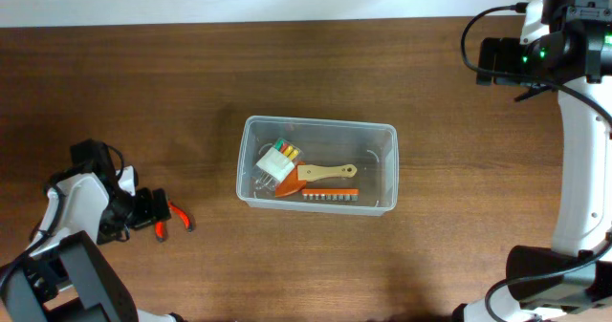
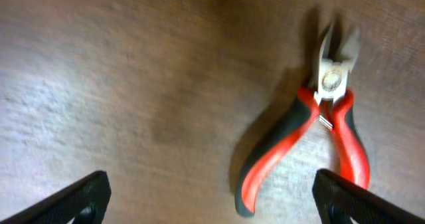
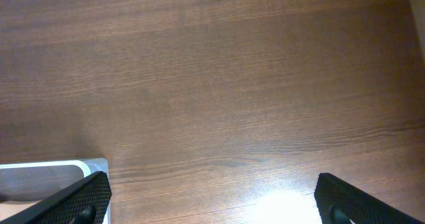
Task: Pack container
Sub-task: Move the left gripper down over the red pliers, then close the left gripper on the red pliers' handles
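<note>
The clear plastic container [image 1: 316,163] stands at the table's middle and holds a pack of coloured markers [image 1: 278,157], a wooden-handled brush [image 1: 325,174] and an orange strip of bits [image 1: 330,195]. Red-and-black pliers [image 1: 175,219] lie on the table at the left; in the left wrist view the pliers [image 2: 312,141] lie just ahead of my open left gripper [image 2: 212,201], nearer its right finger. My left gripper [image 1: 143,210] is empty. My right gripper [image 3: 212,201] is open and empty, raised at the far right; a corner of the container [image 3: 60,174] shows beside its left finger.
The table is dark brown wood [image 1: 191,83]. The right arm's white link [image 1: 579,169] stands along the right edge. The left arm's base [image 1: 81,284] sits at the bottom left corner.
</note>
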`<state>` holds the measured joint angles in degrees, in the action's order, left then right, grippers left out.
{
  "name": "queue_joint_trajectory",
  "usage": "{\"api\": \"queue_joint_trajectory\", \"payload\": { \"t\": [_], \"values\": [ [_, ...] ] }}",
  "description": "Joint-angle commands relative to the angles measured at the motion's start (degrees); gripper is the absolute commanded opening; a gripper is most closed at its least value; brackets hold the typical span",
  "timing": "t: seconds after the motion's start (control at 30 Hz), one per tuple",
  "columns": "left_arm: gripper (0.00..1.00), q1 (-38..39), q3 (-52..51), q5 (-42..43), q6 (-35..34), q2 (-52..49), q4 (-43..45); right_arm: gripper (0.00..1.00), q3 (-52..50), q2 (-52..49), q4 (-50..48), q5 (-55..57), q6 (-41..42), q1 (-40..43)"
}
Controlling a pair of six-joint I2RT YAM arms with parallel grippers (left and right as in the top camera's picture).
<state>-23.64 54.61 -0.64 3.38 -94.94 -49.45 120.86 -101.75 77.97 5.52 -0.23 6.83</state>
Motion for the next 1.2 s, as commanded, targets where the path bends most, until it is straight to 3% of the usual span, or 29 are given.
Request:
{"api": "queue_joint_trajectory", "payload": {
  "t": [0.0, 0.5, 0.6, 0.7, 0.8, 0.97, 1.17],
  "values": [
    [0.99, -0.15, -1.11, -0.13, -0.35, -1.01, 1.53, 0.99, 0.00, 0.02, -0.13, 0.96, -0.39, 0.00],
    [1.00, -0.15, -1.11, -0.09, -0.35, -9.07, 4.81, 0.99, 0.00, 0.02, -0.11, 0.96, -0.39, 0.00],
    [0.89, -0.15, -1.11, 0.44, -0.35, -9.20, 4.48, 0.99, 0.00, 0.02, -0.09, 0.94, -0.39, 0.00],
    [0.67, -0.15, -1.09, 0.94, -0.35, -9.20, 4.50, 0.99, 0.00, 0.02, -0.11, 0.96, -0.39, 0.00],
    [0.62, -0.15, -1.05, 0.96, -0.37, -9.20, 4.50, 0.99, 0.00, 0.02, -0.11, 0.94, -0.39, 0.00],
    [0.39, -0.15, -0.98, 1.84, -0.37, -9.20, 4.50, 0.98, 0.00, 0.02, -0.11, 0.92, -0.37, 0.00],
    [0.29, -0.15, -0.98, 4.66, -0.44, -9.20, 5.88, 0.99, 0.00, 0.02, -0.15, 0.94, -0.37, 0.00]
  ]
}}
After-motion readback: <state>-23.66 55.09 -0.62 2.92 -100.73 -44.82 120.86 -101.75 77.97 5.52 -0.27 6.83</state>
